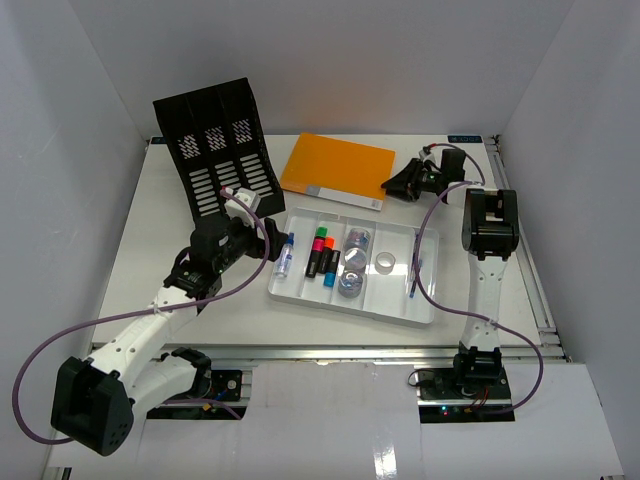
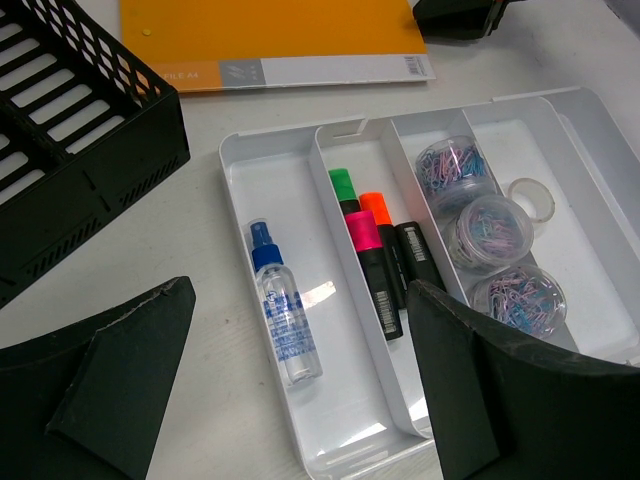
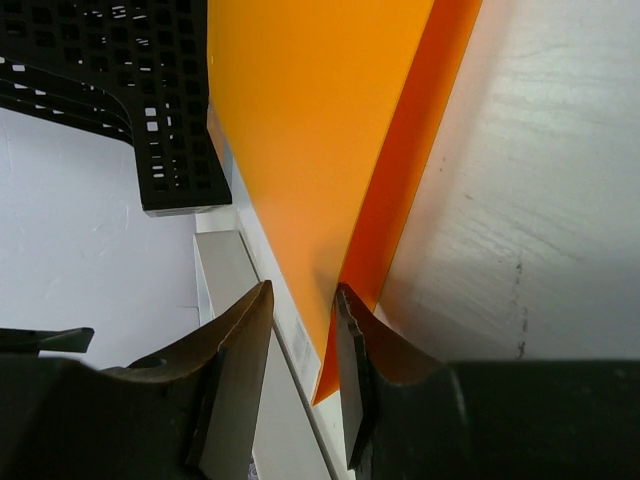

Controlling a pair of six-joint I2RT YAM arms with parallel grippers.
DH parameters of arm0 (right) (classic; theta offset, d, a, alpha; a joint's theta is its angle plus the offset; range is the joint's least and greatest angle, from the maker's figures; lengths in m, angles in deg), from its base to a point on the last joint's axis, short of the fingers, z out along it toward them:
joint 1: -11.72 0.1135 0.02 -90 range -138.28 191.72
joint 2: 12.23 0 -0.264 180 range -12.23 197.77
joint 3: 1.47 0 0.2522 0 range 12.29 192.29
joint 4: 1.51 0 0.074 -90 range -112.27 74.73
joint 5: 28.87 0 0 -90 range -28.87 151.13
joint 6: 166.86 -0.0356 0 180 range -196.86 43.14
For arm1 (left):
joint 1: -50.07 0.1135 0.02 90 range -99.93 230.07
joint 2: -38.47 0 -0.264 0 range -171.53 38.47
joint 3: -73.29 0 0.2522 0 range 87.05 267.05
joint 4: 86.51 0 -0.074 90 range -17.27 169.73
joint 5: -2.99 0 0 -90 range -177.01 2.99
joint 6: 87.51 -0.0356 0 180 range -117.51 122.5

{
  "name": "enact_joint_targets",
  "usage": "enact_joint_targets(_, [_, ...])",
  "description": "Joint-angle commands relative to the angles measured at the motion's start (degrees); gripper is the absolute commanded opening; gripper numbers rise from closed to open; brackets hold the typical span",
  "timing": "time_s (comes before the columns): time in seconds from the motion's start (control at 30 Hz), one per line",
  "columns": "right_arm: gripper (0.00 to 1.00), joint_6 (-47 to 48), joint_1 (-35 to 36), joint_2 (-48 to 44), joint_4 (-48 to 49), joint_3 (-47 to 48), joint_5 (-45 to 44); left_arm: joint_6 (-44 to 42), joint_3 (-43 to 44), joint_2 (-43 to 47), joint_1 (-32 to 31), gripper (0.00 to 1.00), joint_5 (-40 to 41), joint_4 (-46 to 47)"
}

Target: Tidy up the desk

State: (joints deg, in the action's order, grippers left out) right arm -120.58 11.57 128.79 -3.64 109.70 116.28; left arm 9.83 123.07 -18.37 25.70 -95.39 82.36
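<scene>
White desk [image 1: 130, 250] lies under the right claw [image 3: 302, 292] straddling the orange folder [image 1: 335, 165].

Left of the tray [image 1: 392, 295], the left arm [image 1: 140, 340] is made up of white links and black joint housings, with a purple cable [image 1: 40, 365] looped alongside. Right of the tray, the right arm [image 1: 487, 290] is finished likewise. Black wedge-shaped fingers [image 2: 110, 400] with scuffed grey edges are carried by the left gripper [image 1: 268, 240]

A black file rack [image 1: 218, 150] is standing at the far left corner of the desk [image 1: 140, 250], an orange folder [image 1: 338, 168] is lying by the far edge, and a white tray [image 1: 390, 295] is sitting centrally.
</scene>
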Motion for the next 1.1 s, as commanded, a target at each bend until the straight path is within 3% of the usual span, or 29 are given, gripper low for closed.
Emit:
enact_joint_targets(0.0, [0.37,0.7,1.8,1.6,0.9,2.9,0.0,-0.6,0.4,0.2,0.4,0.98,-1.0,1.0])
enact_joint_targets(0.5, [0.32,0.6,3.5,4.4,1.4,6.3,-1.7,-0.7,0.5,0.0,0.5,0.98,-1.1,1.0])
enact_joint_targets(0.67, [0.17,-1.6,3.5,4.9,3.1,6.9,-1.2,-0.8,0.4,-0.1,0.6,0.98,-1.4,1.3])
enact_joint_targets(0.77, [0.08,-7.1,3.5,5.2,8.3,5.7,0.2,0.3,-0.3,0.2,0.6,0.98,-2.1,2.8])
enact_joint_targets(0.93, [0.08,-19.2,3.1,4.4,21.5,2.1,3.5,8.7,-1.9,-1.3,0.9,0.98,-4.9,9.0])
enact_joint_targets(1.07, [0.08,-28.1,2.1,3.1,32.4,-0.1,4.4,17.1,-1.9,-6.1,0.9,0.98,-7.5,21.1])
